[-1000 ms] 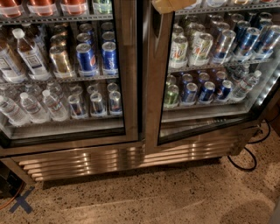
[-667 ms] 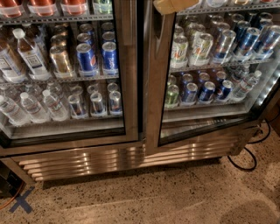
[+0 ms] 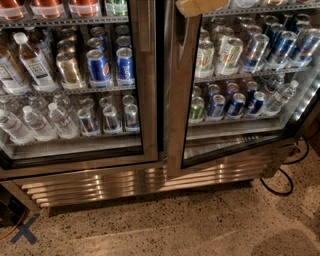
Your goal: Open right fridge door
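- Camera view puts the right fridge door across the right half, already cracked open. Its centre-side edge stands out from the cabinet, and the hinge is at the far right. I'd pull in a steady arc around that hinge, no yanking.
- It has a wide brushed-steel frame, a black rim and flat glass. It's all smooth, so slipping is my worry.
- The twin left door sits shut just beside it, so I'd avoid bumping that.
- The ribbed steel grille runs under both doors.
- My gripper is at the top edge, by the door's left side frame. Clamped or free, I can't tell.
- A black cable loops on the floor near the swing path.
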`<act>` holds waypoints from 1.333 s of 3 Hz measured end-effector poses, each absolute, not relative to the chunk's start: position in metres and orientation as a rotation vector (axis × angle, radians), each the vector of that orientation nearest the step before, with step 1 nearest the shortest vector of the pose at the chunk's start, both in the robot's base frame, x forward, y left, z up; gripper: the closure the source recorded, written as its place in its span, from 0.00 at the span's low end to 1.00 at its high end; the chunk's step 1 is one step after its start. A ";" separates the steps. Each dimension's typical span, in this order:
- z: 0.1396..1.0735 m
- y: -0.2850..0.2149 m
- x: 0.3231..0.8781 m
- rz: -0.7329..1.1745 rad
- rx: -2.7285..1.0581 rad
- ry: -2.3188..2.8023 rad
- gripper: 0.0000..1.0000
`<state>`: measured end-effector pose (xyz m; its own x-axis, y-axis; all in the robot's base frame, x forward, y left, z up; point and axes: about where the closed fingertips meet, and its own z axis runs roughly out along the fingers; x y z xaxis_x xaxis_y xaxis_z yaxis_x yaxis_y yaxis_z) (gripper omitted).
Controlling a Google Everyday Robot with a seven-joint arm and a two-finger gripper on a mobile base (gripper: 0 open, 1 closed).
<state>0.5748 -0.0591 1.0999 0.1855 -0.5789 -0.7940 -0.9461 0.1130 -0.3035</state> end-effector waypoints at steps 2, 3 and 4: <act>1.100 -0.061 0.570 0.511 -1.562 1.509 1.00; 1.099 -0.062 0.570 0.511 -1.562 1.509 1.00; 1.100 -0.063 0.565 0.502 -1.552 1.522 1.00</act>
<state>0.5648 -0.0625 1.1000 0.1672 -0.5881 -0.7913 -0.9436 0.1372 -0.3014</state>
